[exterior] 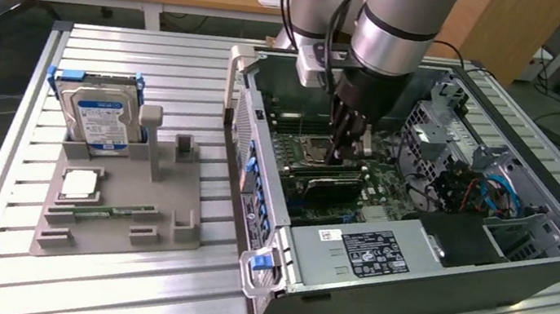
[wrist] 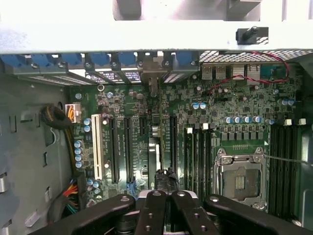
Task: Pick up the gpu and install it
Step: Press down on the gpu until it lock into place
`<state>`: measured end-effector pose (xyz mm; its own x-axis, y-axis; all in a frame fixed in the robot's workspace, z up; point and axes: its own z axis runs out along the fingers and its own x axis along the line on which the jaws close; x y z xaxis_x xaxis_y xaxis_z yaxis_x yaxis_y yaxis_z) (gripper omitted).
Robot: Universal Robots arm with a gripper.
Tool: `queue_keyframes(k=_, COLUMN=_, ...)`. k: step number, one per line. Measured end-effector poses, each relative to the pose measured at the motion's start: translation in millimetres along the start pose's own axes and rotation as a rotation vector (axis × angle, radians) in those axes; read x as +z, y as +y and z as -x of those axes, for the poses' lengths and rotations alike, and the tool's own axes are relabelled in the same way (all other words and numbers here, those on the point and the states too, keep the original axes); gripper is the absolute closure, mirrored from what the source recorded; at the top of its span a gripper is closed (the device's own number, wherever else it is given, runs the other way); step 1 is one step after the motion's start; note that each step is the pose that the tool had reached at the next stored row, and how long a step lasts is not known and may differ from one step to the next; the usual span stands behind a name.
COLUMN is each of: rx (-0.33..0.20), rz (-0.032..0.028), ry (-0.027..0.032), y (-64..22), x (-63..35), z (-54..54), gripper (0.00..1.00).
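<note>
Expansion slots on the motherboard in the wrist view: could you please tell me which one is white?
The white slot at the end of the row, beside the blue capacitors; the other slots are black.

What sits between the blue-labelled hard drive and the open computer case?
In the exterior view, two grey upright stands on the holder tray, then a strip of slatted table.

The exterior view looks down at an angle from well back, facing the bench point(exterior: 108, 281) with the open case point(exterior: 410, 249) lying on it and the arm point(exterior: 396, 33) reaching in. The wrist view sits close inside the case, looking past the jaws straight onto the motherboard point(wrist: 195, 127). Both views share that motherboard point(exterior: 339, 169).
</note>
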<state>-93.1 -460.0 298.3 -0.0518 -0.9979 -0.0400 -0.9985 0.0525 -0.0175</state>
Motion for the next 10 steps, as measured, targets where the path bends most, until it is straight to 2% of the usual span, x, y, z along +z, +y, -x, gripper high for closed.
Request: queue_keyframes(k=10, rx=0.0, rz=0.0004, ry=0.0001, y=0.2, x=15.3, z=-0.5, gripper=0.89)
